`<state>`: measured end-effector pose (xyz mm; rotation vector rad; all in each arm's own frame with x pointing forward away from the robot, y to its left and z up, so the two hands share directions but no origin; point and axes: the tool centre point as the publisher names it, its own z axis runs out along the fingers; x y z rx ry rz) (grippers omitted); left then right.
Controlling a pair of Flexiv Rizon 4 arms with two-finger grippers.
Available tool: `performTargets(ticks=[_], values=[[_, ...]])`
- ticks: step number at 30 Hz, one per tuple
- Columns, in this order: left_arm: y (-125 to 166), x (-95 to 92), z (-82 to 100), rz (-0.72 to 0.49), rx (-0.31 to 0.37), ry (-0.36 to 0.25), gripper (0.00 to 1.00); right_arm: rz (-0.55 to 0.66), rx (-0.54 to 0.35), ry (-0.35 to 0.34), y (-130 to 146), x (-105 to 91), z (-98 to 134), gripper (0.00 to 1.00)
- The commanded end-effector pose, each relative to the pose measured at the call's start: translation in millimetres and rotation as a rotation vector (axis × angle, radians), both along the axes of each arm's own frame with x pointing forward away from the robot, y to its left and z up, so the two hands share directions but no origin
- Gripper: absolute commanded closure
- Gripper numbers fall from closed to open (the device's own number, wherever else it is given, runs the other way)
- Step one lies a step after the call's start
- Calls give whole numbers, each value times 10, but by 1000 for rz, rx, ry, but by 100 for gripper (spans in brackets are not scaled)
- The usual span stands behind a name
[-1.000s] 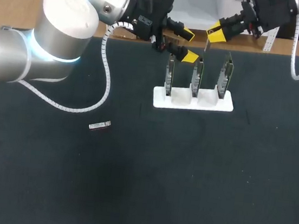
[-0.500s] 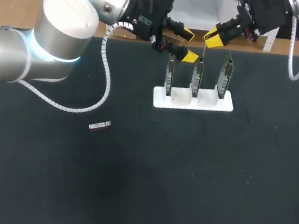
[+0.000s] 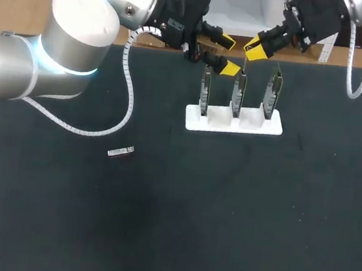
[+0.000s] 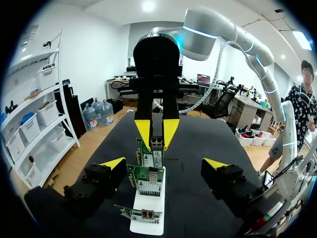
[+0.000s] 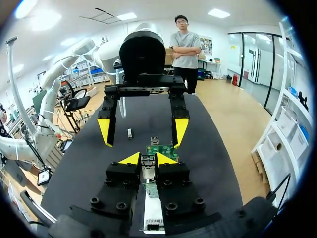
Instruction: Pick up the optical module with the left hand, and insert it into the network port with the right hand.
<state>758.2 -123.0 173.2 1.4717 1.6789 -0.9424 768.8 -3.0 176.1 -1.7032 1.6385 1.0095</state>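
My right gripper [image 3: 253, 49] hovers above the middle network card [image 3: 239, 90], shut on a small silver optical module [image 5: 147, 162] that shows between its yellow tips [image 5: 130, 158]. Three green network cards stand upright in a white stand [image 3: 217, 124]. My left gripper [image 3: 226, 54] is open, at card-top height just left of the middle card, facing the right gripper [image 4: 157, 133]. In the left wrist view its fingers [image 4: 114, 163] straddle the row of cards [image 4: 147, 179] without touching them. A second optical module [image 3: 121, 152] lies flat on the black mat, off to the left.
The black mat [image 3: 237, 215] covers the table. The stand sits near the back edge, with wooden floor just behind it. The left arm's white cable [image 3: 128, 96] hangs over the mat's back left.
My right gripper has shifted slightly left and down with the module, closer to the top of the middle card. The left arm has kept still.
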Motion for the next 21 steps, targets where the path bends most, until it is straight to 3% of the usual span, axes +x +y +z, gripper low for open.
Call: performTargets(ticks=[1,21], values=[[-14,28,7,-3,7,5,0,-1,-6,0,16,11,-12,100],[-14,28,7,-3,7,5,0,-8,-15,-10,31,113,-51,100]])
